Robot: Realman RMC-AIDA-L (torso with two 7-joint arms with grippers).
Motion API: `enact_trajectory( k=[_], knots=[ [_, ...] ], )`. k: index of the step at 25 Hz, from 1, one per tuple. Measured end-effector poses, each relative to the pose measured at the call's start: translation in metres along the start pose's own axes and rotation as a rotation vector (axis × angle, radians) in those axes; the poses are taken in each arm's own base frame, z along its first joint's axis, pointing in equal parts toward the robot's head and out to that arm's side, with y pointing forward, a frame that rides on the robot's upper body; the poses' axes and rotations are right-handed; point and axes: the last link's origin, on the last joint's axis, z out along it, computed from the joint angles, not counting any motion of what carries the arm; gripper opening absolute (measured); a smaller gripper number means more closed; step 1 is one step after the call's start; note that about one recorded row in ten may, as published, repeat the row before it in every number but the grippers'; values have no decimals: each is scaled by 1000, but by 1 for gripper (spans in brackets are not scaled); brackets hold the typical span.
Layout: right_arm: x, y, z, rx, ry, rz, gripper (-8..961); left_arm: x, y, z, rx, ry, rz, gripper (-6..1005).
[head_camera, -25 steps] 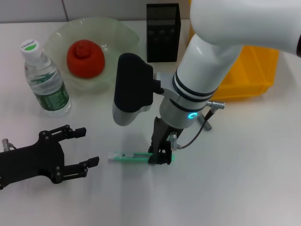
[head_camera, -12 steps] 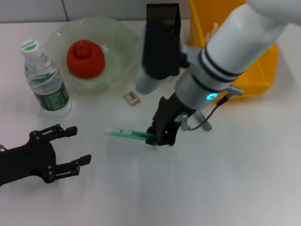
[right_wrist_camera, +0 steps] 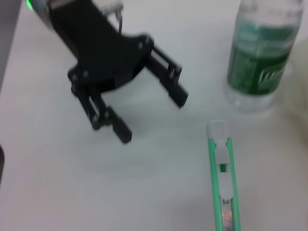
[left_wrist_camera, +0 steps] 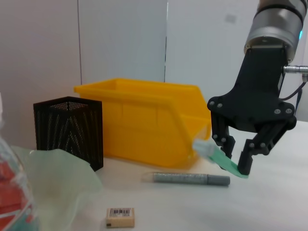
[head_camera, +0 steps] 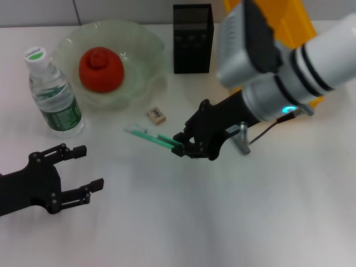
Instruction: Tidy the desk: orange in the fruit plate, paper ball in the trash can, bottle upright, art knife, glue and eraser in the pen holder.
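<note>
Knife [head_camera: 153, 137], green with a pale tip, hangs tilted above the white bench [head_camera: 222, 222], pinched at one end by the right hand [head_camera: 179, 144], whose black fingers press against its sides; the free end points toward the bowl [head_camera: 142, 61] and the bottle [head_camera: 53, 94]. In the left wrist view the knife [left_wrist_camera: 219, 158] sits clear of the surface, slanting down between the right hand's fingers [left_wrist_camera: 233, 156]. Just beyond the knife's free end lies the eraser [head_camera: 156, 115], a small tan block near the bowl's front rim, apart from both. A grey glue stick [head_camera: 242, 138] lies on its side behind the right wrist, near the front edge of the yellow bin [head_camera: 308, 33]. The black mesh holder [head_camera: 192, 39] stands upright at the far side, between bowl and bin, with open bench between it and the held knife. The orange [head_camera: 100, 68] rests in the bowl, and the bottle stands upright with its cap on, close to the bowl's left rim. The left hand [head_camera: 83, 169] sits low over the near left part of the bench, fingers spread wide and gripping nothing, well apart from the knife. The near and right stretches of the bench lie bare and wide.
</note>
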Motion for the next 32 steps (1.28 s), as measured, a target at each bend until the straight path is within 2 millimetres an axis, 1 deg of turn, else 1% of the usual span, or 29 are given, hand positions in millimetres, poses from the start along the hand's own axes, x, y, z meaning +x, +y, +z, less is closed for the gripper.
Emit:
enact_trajectory(
  k=[4,8,17,25,28,32],
  knots=[
    [10,0,-8,3,-99,1,165,1,0,-1,0,10,0,801],
    [15,2,-14,-16,-151,4,165,2,-1,-2,-1,12,1,801],
    [21,6,-14,-32,-223,0,165,4,-1,-1,-6,15,3,801],
    [29,6,-27,-40,-376,2,164,4,0,-2,-9,18,1,801],
    [35,6,-31,-30,-455,-4,164,4,0,-2,-10,18,1,800],
    [47,6,-41,14,-584,-13,164,4,1,1,-16,19,7,800]
  ],
)
